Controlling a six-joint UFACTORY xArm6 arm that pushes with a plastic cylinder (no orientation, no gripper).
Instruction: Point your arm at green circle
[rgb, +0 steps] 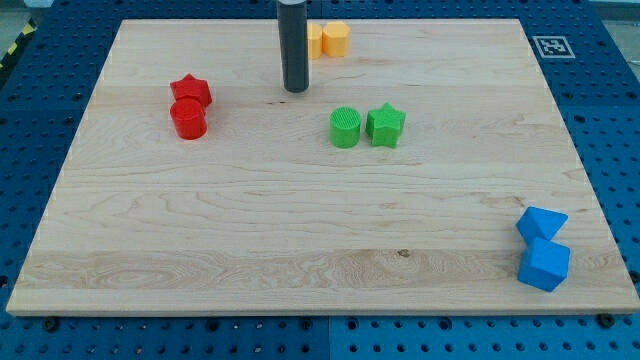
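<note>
The green circle (345, 127) is a short green cylinder standing near the middle of the wooden board (250, 230). A green star (385, 125) sits just to its right, almost touching it. My rod comes down from the view's top, and my tip (296, 90) rests on the board above and to the left of the green circle, with a clear gap between them.
A red star (190, 91) and a red cylinder (188, 119) sit together at the left. Two yellow blocks (329, 39) lie at the top edge, partly behind the rod. Two blue blocks (543, 250) sit at the bottom right corner. A marker tag (553, 45) is at the top right.
</note>
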